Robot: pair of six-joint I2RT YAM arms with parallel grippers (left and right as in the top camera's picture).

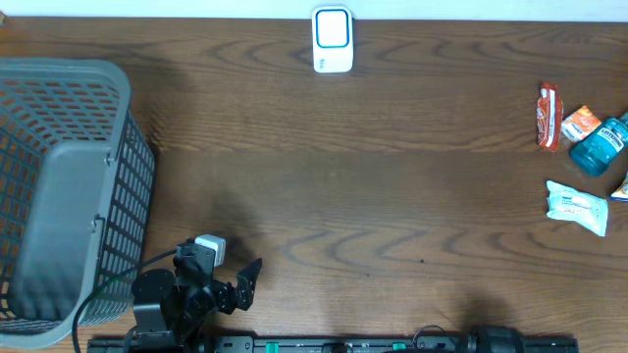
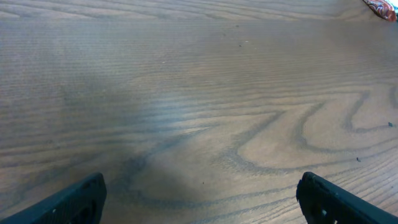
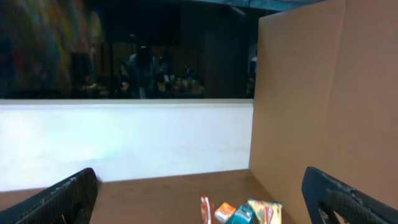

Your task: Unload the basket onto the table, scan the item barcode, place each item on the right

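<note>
Several items lie in a cluster at the table's right edge: a red packet (image 1: 549, 116), a small orange box (image 1: 581, 124), a teal bottle (image 1: 601, 143) and a white packet (image 1: 577, 207). A white scanner with a blue face (image 1: 332, 39) stands at the far middle edge. My left gripper (image 1: 250, 279) sits at the near left, open over bare wood (image 2: 202, 205), far from the items. My right gripper (image 3: 202, 202) is open with nothing in it and faces the red packet (image 3: 207, 210), orange box (image 3: 225, 212) and teal bottle (image 3: 241, 214) from a distance. No barcode shows.
A large grey mesh basket (image 1: 59, 186) fills the left side of the table, close to my left arm. In the right wrist view a brown cardboard wall (image 3: 317, 93) rises on the right, behind the items.
</note>
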